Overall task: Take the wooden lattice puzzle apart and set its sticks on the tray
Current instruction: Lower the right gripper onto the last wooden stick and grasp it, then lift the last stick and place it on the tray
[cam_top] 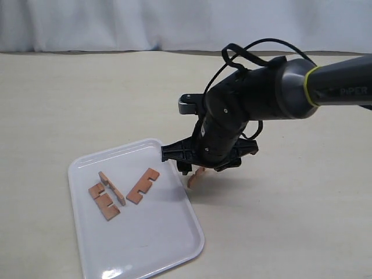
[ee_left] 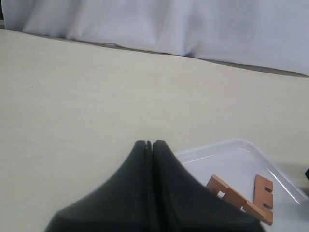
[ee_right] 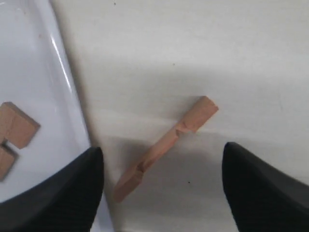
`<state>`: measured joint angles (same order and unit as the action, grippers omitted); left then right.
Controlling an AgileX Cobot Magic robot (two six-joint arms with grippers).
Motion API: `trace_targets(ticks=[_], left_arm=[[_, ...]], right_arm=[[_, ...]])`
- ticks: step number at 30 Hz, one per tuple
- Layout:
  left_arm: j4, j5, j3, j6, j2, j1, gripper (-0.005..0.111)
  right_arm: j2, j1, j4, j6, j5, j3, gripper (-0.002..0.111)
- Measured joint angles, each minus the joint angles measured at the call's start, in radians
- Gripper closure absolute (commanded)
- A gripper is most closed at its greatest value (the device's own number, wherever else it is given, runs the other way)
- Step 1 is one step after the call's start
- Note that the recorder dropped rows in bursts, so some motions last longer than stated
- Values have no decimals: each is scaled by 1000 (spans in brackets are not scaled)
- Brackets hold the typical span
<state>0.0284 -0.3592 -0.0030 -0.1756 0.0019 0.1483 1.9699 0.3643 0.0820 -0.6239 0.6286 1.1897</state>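
"Fingers (ee_left: 137, 169) on the left gripper (ee_left: 149, 143), how do they stand?"

"Pressed flat together with nothing between them, over the bare table (ee_left: 72, 121), near a corner of the tray (ee_left: 227, 145)."

"And the sticks?"

"All taken apart. Three lie on the white tray, toward its far end. One flat stick (cam_top: 103, 201) is leftmost, a stick on edge (cam_top: 112, 188) is right beside it, and another flat stick (cam_top: 143, 185) is a little to their right."

"The fourth?"

"That fourth stick (ee_right: 164, 145) lies on the table, just beside the tray's right rim. Over it hangs the right gripper (ee_right: 161, 150), its fingers spread wide on either side and touching nothing."
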Motion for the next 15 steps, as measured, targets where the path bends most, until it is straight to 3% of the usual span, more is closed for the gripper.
trace_targets(ticks=[6,10,11,12,15], left_arm=[[0,0,0,0,0,0,107],[0,0,0,0,0,0,107],[0,0,0,0,0,0,107],[0,0,0,0,0,0,107],[0,0,0,0,0,0,107]], right_arm=[[50,6,2,-67,-10,0,46],[58,11,12,-84,-33,0,77],[58,11,12,-87,-37,0,97],[61,11,14,-93,-46,0,104],[63,11,20,-93,-68,0,104]])
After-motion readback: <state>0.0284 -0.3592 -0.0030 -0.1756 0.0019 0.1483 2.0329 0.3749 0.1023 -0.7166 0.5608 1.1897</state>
